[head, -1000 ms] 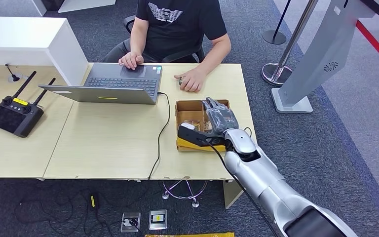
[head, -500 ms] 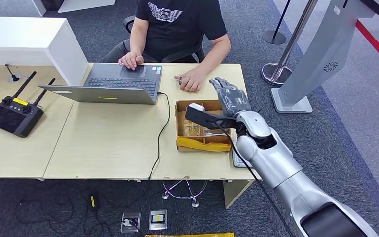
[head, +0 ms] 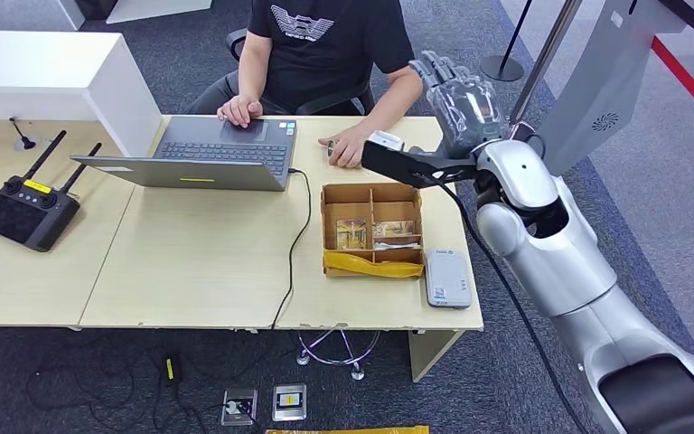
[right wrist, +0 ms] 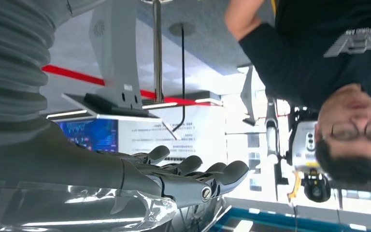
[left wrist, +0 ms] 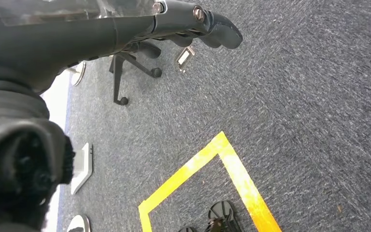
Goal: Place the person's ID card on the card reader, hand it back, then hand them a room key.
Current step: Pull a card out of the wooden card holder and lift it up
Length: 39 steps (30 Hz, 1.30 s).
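Note:
My right hand (head: 456, 95) is raised above the table's far right corner, beside the seated person's forearm (head: 396, 95). Its fingers are straight and spread, with nothing in them; in the right wrist view the hand (right wrist: 183, 174) reaches toward the person (right wrist: 338, 63). The grey card reader (head: 447, 278) lies bare at the table's front right edge. To its left stands a brown compartment box (head: 330, 226) with cards (head: 354, 233) inside. The person's hand (head: 348, 149) rests on the table behind the box. My left hand (left wrist: 188, 19) hangs over the carpet with its fingers stretched out, empty.
An open laptop (head: 208, 152) sits in front of the person, its black cable (head: 294, 244) running off the table's front edge. A black remote controller (head: 27, 206) lies at the far left. A silver kiosk stand (head: 587, 99) and a stanchion base (head: 504, 134) stand right of the table.
My right hand has risen from over the compartment box and swung up toward the person, which uncovers the box and the card reader. The person has not moved.

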Tool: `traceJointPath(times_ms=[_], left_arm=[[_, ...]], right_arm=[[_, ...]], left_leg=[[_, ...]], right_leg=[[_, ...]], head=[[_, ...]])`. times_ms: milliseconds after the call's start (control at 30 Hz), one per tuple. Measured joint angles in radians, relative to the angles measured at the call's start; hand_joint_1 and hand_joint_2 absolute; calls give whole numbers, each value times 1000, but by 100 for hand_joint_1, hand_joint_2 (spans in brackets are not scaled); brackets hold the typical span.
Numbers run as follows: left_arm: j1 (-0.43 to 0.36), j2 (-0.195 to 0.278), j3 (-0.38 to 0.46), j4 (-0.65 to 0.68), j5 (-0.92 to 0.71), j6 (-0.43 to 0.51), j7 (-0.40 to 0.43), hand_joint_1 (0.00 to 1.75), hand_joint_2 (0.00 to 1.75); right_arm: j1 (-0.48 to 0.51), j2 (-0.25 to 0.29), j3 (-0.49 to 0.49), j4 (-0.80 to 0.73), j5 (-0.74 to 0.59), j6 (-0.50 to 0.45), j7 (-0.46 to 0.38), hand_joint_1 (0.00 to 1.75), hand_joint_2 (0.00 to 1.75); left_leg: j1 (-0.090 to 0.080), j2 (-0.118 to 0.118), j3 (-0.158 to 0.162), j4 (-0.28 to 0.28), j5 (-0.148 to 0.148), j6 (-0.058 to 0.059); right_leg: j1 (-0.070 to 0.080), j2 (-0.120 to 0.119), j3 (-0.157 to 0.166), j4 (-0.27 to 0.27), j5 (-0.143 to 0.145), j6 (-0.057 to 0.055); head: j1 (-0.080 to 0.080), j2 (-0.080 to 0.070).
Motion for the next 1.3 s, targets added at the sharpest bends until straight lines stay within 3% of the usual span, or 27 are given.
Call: traceJointPath(times_ms=[200,400,700,933,1100,1233,1300], left_arm=[[-2,-2,0,0,-8,28,34,0,0],[-4,-9,0,0,-10,56,58,0,0],[-7,-16,0,0,-4,57,58,0,0],[-7,-20,0,0,3,57,66,0,0],[-7,-18,0,1,-1,46,73,0,0],[-7,-13,0,1,-6,32,82,0,0],[-8,-11,0,1,-10,31,88,0,0]], right_arm=[[39,-28,0,-23,-45,-39,15,0,175],[79,-73,-2,-18,-139,-153,16,0,175],[88,-112,-3,-1,-173,-192,2,0,175],[22,-164,-5,150,-441,-281,-147,0,175],[-31,-210,-1,286,-519,-277,-235,0,175],[-55,-247,0,366,-575,-157,-280,0,0],[-63,-265,1,397,-589,-129,-313,0,0]], left_leg=[[0,0,0,0,0,0],[0,0,0,0,0,0],[0,0,0,0,0,0],[-1,-1,-1,0,0,0],[-1,-2,-2,0,0,0],[-1,-2,-2,0,0,0],[-1,-2,-2,0,0,0]], right_leg=[[0,0,0,0,0,0],[0,-1,0,0,0,0],[0,-1,0,0,0,0],[-1,-1,0,0,0,0],[-1,-3,0,0,0,1],[-1,-3,-1,0,0,1],[-1,-3,-2,0,0,1]], head=[[0,0],[0,0],[0,0],[0,0],[0,0],[-1,0],[0,0]])
